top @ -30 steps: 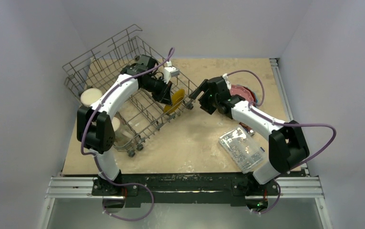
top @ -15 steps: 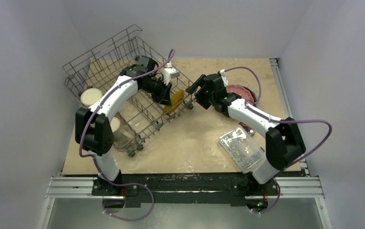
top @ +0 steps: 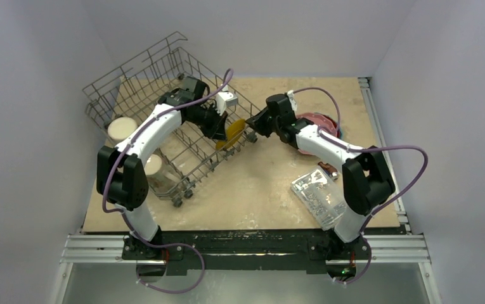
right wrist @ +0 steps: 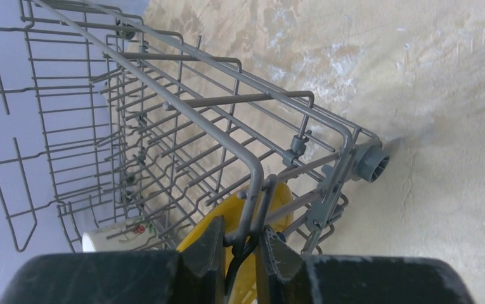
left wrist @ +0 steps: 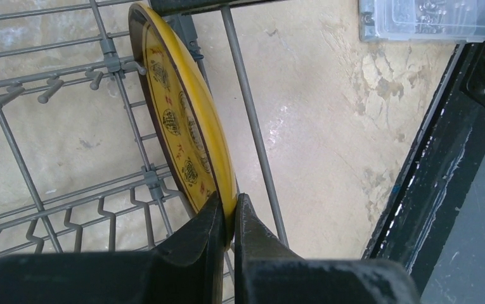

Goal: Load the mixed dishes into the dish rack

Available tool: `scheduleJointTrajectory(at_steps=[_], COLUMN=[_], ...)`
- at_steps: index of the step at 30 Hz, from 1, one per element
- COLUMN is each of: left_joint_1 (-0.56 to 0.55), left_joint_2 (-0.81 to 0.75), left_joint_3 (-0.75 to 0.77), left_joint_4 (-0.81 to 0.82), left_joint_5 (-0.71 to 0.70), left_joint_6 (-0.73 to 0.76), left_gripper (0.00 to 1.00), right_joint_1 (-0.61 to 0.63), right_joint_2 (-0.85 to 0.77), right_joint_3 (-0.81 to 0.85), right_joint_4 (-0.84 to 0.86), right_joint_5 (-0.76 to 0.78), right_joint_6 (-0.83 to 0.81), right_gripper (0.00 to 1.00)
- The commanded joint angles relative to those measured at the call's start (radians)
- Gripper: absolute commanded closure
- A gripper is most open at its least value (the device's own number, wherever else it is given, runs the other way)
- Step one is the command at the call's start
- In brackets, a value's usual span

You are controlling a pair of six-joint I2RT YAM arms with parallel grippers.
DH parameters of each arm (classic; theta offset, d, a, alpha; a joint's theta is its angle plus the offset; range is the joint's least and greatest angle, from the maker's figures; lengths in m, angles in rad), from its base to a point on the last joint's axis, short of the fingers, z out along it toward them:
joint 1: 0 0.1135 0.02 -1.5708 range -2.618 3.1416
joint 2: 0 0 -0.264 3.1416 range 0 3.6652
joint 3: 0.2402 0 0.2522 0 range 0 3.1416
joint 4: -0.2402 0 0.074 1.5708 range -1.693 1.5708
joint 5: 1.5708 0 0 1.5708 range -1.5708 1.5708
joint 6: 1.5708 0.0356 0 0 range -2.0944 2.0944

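The grey wire dish rack [top: 139,95] stands at the back left. A small yellow plate [left wrist: 186,120] with a dark pattern stands on edge in its near right corner, and my left gripper [left wrist: 228,212] is shut on the plate's rim. From above, the yellow plate [top: 234,130] shows just beside the left gripper [top: 222,130]. My right gripper [right wrist: 243,239] is shut on the rack's corner rail [right wrist: 252,183], with the yellow plate [right wrist: 203,233] behind the wires. The right gripper [top: 255,125] reaches in from the right. Pink and red plates [top: 319,120] lie stacked behind the right arm.
A cream mug [top: 120,128] and a second mug [top: 153,166] sit in the rack's left end. A clear plastic box [top: 319,197] of metal parts lies at the front right, with a small reddish-brown object [top: 324,170] beside it. The rack's wheel [right wrist: 369,163] rests on the table.
My right arm has swung left to the rack's corner, and its jaws, wide open before, have closed on the rail. The left gripper has kept its hold on the yellow plate.
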Motion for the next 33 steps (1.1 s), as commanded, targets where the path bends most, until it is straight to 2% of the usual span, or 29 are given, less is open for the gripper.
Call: scheduleJointTrajectory(at_steps=[1, 11, 14, 18, 27, 29, 30, 33], left_joint_1=[0.014, 0.016, 0.016, 0.005, -0.057, -0.057, -0.057, -0.056], left_joint_2=[-0.029, -0.035, -0.032, 0.066, 0.105, 0.107, 0.107, 0.101], left_joint_3=[-0.012, -0.005, -0.005, 0.079, 0.114, 0.123, 0.123, 0.123], left_joint_4=[-0.012, -0.024, -0.008, -0.061, -0.062, -0.069, -0.071, -0.071], left_joint_5=[-0.054, -0.078, -0.040, 0.042, -0.064, -0.090, -0.091, -0.089], left_joint_6=[0.049, 0.061, 0.052, 0.023, 0.003, -0.006, -0.009, -0.021], left_gripper=[1.00, 1.00, 1.00, 1.00, 0.99, 0.92, 0.83, 0.68], right_joint_1=[-0.084, -0.135, -0.135, -0.132, -0.132, -0.132, -0.133, -0.131], right_joint_2=[0.048, 0.099, 0.117, 0.116, 0.116, 0.112, 0.110, 0.101], right_joint_3=[0.012, 0.055, 0.067, 0.049, 0.029, 0.026, 0.025, 0.023], right_joint_4=[-0.008, 0.032, 0.048, 0.095, 0.116, 0.113, 0.112, 0.111], right_joint_5=[-0.032, -0.199, -0.237, -0.266, -0.296, -0.295, -0.292, -0.286], right_joint_6=[-0.177, -0.311, -0.333, -0.320, -0.323, -0.329, -0.333, -0.341], right_gripper=[1.00, 1.00, 1.00, 1.00, 1.00, 1.00, 1.00, 1.00])
